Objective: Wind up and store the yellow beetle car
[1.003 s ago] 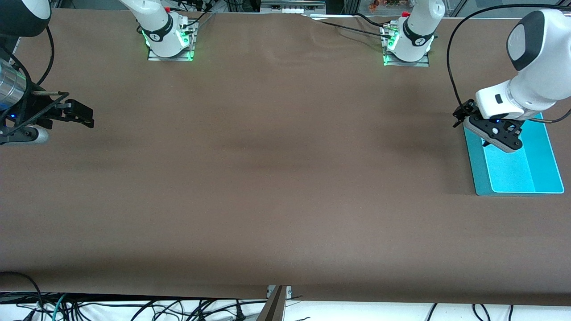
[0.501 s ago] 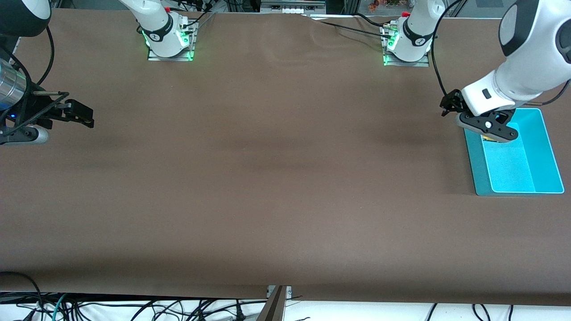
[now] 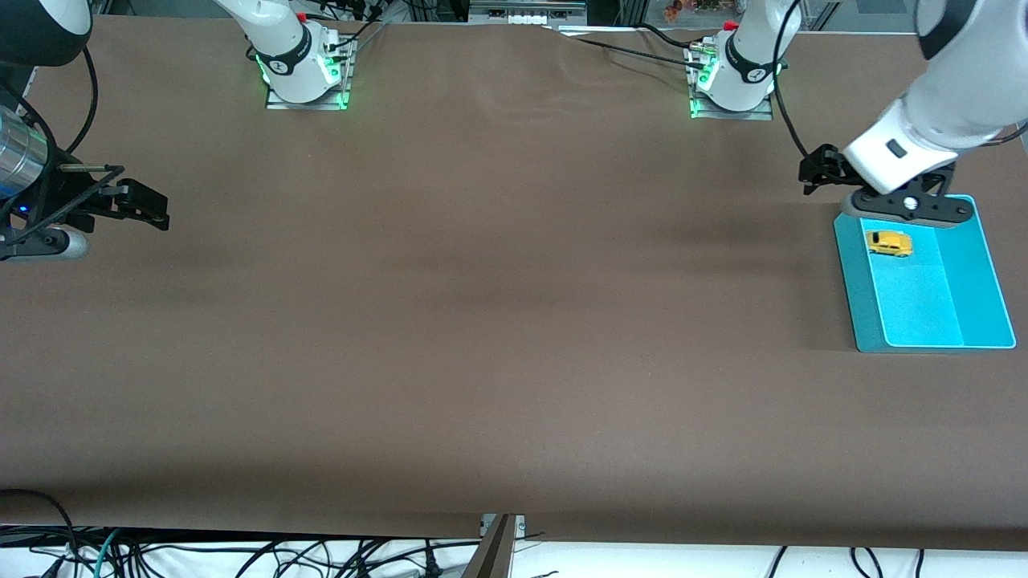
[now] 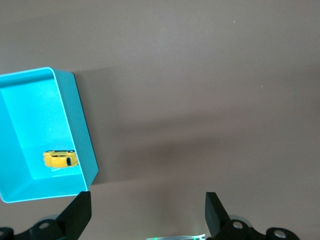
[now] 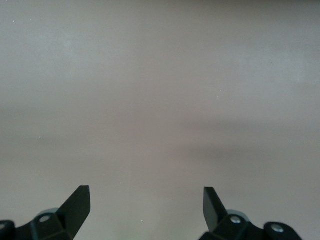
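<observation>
**Toy car stored in bin, both grippers empty**

Seen from a high camera facing two white Franka arms across a brown table. At the left arm's end of the table, a turquoise bin (image 3: pixel 976 277), shallow and rectangular. Inside it, lying on the bin floor near the end farthest from the front camera, the yellow beetle car (image 3: pixel 888 243) (tiny, rounded, dark windows), touching nothing but the bin as far as can be told.

Left gripper (image 3: pixel 907 207) up in the air beside that same end of the bin, well above the car and apart from it, jaws spread wide and holding nothing. Confirmed in the left wrist view: two dark fingertips (image 4: pixel 80 212) set well apart, with only bare table between them, and the bin with the car off to one side.

Right gripper (image 3: pixel 144 205) over the table at the right arm's end, waiting, jaws likewise wide and empty; only brown cloth in its wrist view.

Judged progress: storing apparently done, with the car in the bin and released. No way to tell from here whether the spring is wound. Probably nothing left except moving the left arm farther from the bin.
</observation>
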Controlling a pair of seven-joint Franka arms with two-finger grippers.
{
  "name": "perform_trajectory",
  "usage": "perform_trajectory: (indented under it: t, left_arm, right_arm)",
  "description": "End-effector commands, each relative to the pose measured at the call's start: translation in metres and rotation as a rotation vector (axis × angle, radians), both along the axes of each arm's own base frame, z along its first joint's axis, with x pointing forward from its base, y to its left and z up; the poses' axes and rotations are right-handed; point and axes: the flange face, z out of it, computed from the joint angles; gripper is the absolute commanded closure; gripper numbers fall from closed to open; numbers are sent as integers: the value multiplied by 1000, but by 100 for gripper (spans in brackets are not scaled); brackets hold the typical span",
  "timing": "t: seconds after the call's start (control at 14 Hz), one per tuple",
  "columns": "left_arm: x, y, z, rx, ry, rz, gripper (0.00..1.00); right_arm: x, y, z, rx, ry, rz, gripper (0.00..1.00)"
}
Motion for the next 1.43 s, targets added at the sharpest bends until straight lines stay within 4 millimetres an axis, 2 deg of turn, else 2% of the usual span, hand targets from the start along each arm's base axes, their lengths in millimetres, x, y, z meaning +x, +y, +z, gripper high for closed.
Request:
perform_trajectory:
  t: [0.0,0.21,0.57,0.93,1.07,1.36]
  left_arm:
    - [1,2,23,-40,-34,-50,0]
    - [3,1,30,-36,-49,-90,0]
    - [1,1,30,-30,-45,18,0]
    - [3,5,23,-69,-26,41,0]
    - [2,16,23,-101,-13,72,0]
    - [3,16,23,-104,-11,74,0]
  right_arm:
    - [-2,2,2,2,-8,1,0]
    - [-2,0,2,2,-6,2,0]
    - [-2,-1,3,2,-7,2,0]
    - [-2,-3,3,2,-7,2,0]
    - [-2,-3,3,2,-7,2,0]
    - [-1,-5,2,1,-7,-6,0]
